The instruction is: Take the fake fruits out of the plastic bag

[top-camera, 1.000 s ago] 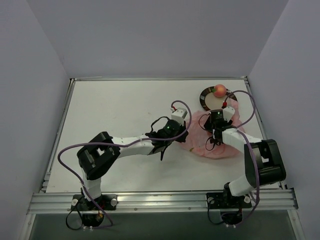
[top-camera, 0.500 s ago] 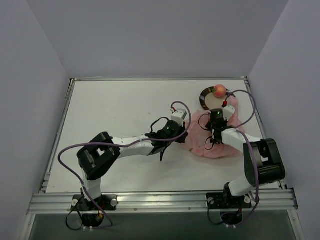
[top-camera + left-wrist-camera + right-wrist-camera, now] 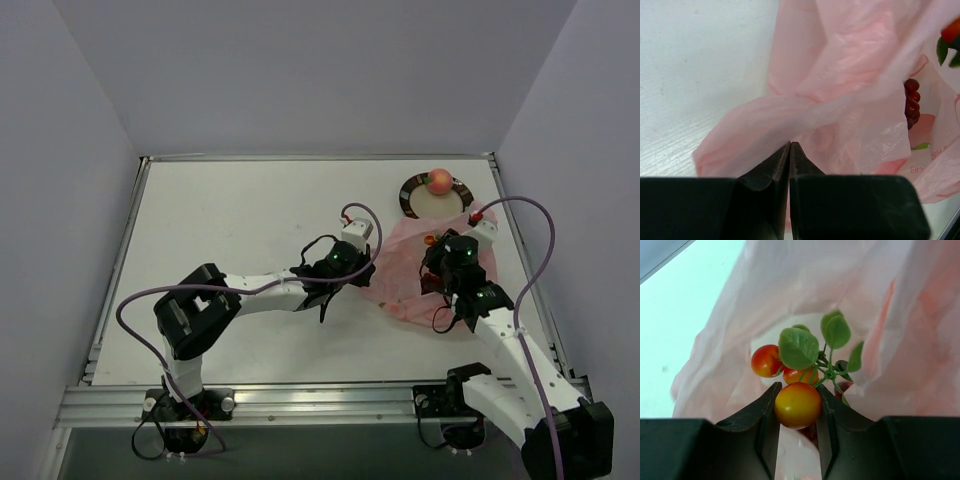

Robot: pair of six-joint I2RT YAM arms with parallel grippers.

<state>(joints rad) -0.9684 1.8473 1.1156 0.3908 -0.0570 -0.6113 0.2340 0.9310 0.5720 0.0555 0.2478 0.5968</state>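
Right gripper (image 3: 797, 388) is clamped on the berry cluster (image 3: 800, 374) inside the plastic bag (image 3: 400, 282)'s mouth, and left gripper (image 3: 790, 146) pinches the bag's edge. I'd lift slowly so the leaves don't snag.

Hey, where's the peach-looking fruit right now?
In the top view, the peach sits on the far edge of the round plate, far back on the right arm's side, just beyond the pink plastic bag.

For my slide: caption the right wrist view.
Right gripper grips a leafy fake-fruit cluster, pink plastic bag around it.
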